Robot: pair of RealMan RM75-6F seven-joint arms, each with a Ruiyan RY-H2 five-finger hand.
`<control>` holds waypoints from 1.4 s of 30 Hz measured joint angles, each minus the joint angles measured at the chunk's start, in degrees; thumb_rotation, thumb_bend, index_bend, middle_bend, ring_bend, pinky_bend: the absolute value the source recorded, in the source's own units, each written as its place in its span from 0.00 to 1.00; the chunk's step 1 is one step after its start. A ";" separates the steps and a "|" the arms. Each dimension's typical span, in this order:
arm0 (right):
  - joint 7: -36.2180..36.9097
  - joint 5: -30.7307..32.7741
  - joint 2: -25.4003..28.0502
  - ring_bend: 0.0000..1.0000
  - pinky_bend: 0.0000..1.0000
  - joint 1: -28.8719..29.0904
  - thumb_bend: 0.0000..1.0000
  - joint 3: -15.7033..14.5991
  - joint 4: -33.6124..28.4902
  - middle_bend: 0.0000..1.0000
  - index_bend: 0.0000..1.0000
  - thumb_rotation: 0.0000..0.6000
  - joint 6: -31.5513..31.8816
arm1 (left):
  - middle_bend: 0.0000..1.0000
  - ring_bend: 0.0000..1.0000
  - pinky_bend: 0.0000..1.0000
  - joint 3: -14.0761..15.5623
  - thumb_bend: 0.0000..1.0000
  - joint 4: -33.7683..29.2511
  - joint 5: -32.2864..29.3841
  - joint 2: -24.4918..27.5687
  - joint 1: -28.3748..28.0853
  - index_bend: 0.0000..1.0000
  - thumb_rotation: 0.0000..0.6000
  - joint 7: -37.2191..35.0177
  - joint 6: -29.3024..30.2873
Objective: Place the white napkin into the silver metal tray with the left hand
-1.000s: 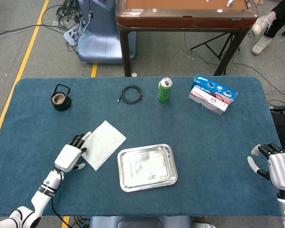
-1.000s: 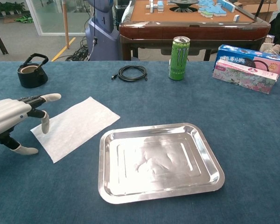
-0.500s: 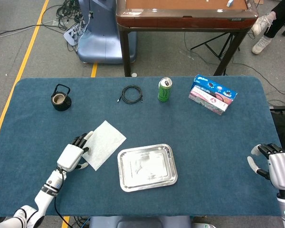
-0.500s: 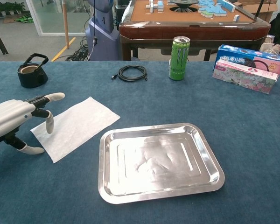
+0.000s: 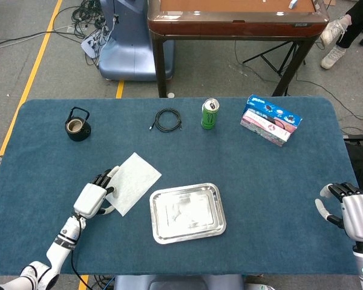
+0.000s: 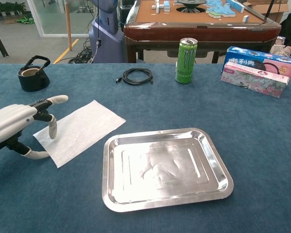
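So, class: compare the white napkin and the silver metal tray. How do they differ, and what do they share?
The white napkin is matte, soft and flat; the silver metal tray is shiny, rigid and has a raised rim. The napkin lies at the left robot hand; the tray sits apart from it. Both are rectangular, lying on the blue table.

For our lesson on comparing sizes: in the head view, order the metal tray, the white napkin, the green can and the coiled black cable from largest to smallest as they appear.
1. Metal tray
2. White napkin
3. Green can and coiled black cable: they look much alike in size, so I won't rank them.
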 measured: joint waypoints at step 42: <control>-0.08 -0.08 0.18 0.48 0.66 -0.01 0.33 -0.01 -0.29 0.59 0.55 1.00 0.16 | 0.04 0.00 0.19 0.87 0.45 -6.87 2.37 2.86 0.79 0.61 1.00 -2.85 6.82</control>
